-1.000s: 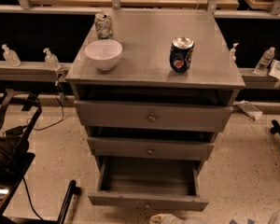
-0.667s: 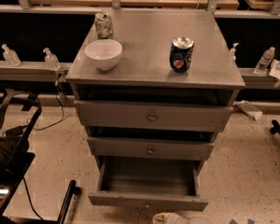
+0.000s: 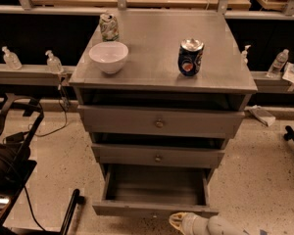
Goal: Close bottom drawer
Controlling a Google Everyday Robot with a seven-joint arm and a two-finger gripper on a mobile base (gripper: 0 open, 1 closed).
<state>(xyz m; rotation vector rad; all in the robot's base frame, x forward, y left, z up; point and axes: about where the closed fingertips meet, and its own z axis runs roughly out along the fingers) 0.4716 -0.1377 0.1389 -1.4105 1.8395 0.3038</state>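
Note:
The grey cabinet (image 3: 161, 67) stands in the middle of the camera view with three drawers. The bottom drawer (image 3: 154, 208) is pulled out and looks empty inside. The middle drawer front (image 3: 158, 156) and the top drawer front (image 3: 159, 123) sit further in, each with a round knob. My gripper (image 3: 179, 221) enters at the bottom edge, just below and in front of the bottom drawer's front, slightly right of its centre. Only its pale tip and part of the arm show.
On the cabinet top stand a white bowl (image 3: 108, 57), a green-and-white can (image 3: 109, 27) and a dark blue can (image 3: 190, 57). Dark equipment with cables (image 3: 10, 160) stands at the left. Bottles (image 3: 53, 62) sit on the ledge behind. A speckled floor lies around.

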